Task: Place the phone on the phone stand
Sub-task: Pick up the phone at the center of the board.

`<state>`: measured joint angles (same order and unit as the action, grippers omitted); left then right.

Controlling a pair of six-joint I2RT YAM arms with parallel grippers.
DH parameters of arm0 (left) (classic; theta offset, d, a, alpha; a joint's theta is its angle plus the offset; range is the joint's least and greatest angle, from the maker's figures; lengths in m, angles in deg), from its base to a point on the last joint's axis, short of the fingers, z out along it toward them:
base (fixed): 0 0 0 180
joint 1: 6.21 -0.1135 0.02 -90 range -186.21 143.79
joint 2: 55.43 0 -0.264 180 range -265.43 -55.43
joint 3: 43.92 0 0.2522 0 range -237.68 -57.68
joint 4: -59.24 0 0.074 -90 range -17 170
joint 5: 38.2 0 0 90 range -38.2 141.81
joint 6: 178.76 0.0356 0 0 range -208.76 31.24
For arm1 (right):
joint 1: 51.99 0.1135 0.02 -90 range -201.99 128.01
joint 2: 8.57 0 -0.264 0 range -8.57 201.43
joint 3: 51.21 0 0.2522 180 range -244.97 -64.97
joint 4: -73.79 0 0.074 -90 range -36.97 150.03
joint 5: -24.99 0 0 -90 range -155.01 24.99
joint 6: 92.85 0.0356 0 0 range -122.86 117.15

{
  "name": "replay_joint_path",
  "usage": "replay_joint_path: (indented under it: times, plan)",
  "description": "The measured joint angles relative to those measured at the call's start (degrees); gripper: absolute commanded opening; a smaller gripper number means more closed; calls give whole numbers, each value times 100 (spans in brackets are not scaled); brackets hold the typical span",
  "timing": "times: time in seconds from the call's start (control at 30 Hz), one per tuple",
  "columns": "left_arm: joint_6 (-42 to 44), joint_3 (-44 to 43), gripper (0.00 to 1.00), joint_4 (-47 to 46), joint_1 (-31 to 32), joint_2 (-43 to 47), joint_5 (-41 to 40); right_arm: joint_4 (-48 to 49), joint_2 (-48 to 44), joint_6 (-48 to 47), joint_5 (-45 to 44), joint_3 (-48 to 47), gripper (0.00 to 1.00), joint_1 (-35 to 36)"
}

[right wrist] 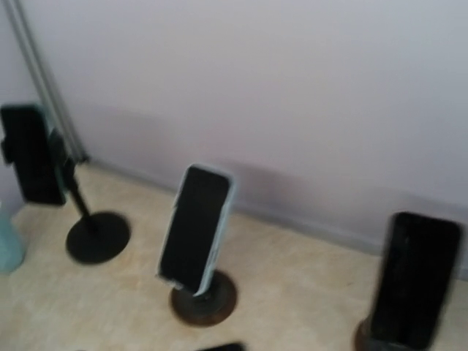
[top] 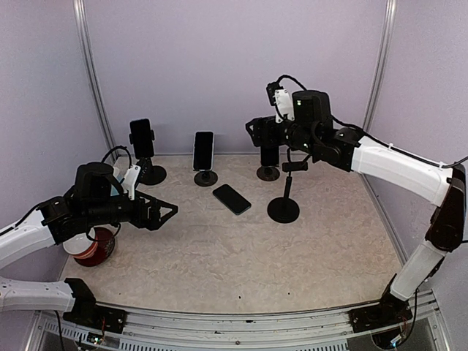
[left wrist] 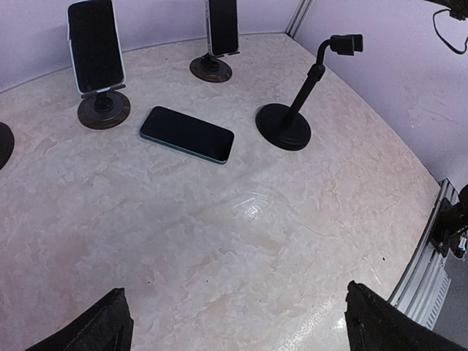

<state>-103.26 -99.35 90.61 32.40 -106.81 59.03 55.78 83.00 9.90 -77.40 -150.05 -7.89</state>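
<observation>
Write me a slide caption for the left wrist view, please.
Phone flat on the table beside an empty stand; two mounted phones stand behind.

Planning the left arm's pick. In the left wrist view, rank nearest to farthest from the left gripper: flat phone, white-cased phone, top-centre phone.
1. Flat phone, lying centre.
2. White-cased phone, propped up, left.
3. Top-centre phone, propped up, back.
</observation>
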Motion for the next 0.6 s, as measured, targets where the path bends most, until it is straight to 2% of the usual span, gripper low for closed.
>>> replay_joint_path:
  times: [0.27,0.4,0.53,0.6]
  plan:
    - [0,0,99,2,-2,0,-17,-1075,1373,-127,122,-1478,87,345]
    - [0,0,99,2,-4,0,-17,-1290,1818,-116,142,-1805,90,444]
    - [0,0,99,2,-7,0,-17,-1445,2216,-35,188,-2031,99,487]
    - [0,0,99,2,-7,0,-20,-1528,2420,22,232,-2140,100,492]
